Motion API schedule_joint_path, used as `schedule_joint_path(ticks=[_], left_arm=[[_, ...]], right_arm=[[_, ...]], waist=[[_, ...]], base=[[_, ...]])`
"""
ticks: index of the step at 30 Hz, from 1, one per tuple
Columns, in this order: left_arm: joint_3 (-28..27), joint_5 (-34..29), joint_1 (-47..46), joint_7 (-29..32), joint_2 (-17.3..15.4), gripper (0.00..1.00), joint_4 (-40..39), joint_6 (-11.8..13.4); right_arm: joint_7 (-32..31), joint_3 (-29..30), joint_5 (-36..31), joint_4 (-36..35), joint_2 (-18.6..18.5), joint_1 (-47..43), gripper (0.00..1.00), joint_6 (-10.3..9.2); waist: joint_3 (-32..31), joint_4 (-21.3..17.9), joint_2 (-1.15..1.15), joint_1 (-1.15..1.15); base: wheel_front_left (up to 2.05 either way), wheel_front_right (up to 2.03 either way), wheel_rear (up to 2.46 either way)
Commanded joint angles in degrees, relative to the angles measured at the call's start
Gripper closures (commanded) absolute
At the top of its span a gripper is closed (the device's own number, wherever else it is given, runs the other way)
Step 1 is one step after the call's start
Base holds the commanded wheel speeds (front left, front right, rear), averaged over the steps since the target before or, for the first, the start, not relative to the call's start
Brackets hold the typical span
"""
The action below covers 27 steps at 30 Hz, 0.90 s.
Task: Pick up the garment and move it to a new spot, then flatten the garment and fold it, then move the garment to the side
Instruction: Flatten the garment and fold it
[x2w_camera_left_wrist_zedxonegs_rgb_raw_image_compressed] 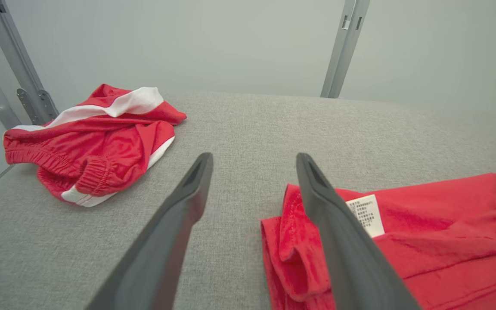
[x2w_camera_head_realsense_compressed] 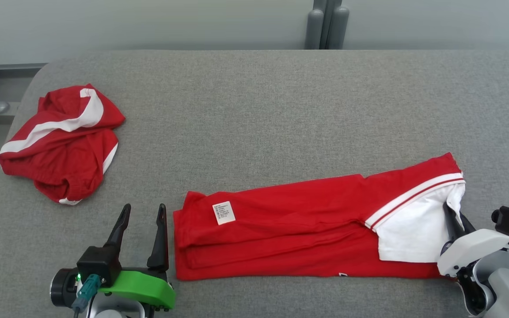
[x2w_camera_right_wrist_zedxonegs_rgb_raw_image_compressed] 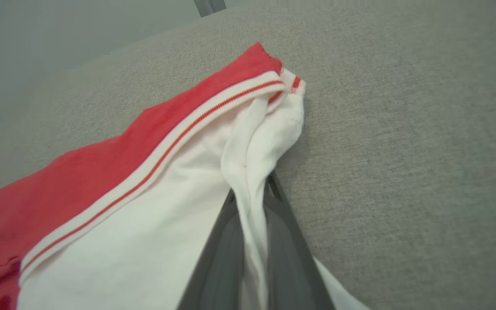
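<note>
Red garment (x2w_camera_head_realsense_compressed: 281,229) with white, stripe-edged right end, folded into a long band on grey table (x2w_camera_head_realsense_compressed: 254,110).

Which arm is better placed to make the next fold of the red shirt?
Right, probably. The right gripper is shut on the white end of the red shirt, ready to carry it over; the left gripper stands open beside the hem, holding nothing.

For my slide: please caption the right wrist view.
Right hand shut on a white fold of the red-and-white shirt on the grey table.
</note>
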<state>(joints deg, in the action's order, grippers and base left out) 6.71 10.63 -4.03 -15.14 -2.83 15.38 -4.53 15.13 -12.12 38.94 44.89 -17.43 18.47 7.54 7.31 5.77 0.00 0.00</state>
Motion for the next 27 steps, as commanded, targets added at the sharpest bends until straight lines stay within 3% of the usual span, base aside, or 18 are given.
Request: schedule_joint_path(ticks=[1,6,11,27], left_arm=[[0.1,0.5,0.3,0.0,-0.2,0.0,-0.2,-0.2],[1.0,0.8,0.3,0.0,-0.2,0.0,-0.3,-0.4],[1.5,1.1,0.5,0.0,-0.2,0.0,-0.1,-0.3],[3.1,2.5,2.0,0.0,-0.2,0.0,1.1,0.0]], right_arm=[[0.0,1.1,-0.6,-0.2,-0.8,-0.9,1.0,-0.11],[0.0,2.8,-2.2,-1.1,-1.4,-1.7,1.0,-0.11],[0.0,-0.1,-3.8,-5.4,-0.9,-1.8,1.0,-0.07],[-3.7,-24.4,-0.7,-22.4,-0.2,0.7,1.0,-0.07]], waist=[[-0.4,-0.6,0.0,0.0],[-0.8,-1.7,0.0,0.0],[-1.0,-2.4,0.0,0.0],[-3.4,-1.2,0.0,0.0]], base=[[0.0,0.0,0.0],[0.0,0.0,0.0],[0.0,0.0,0.0],[0.0,0.0,0.0]])
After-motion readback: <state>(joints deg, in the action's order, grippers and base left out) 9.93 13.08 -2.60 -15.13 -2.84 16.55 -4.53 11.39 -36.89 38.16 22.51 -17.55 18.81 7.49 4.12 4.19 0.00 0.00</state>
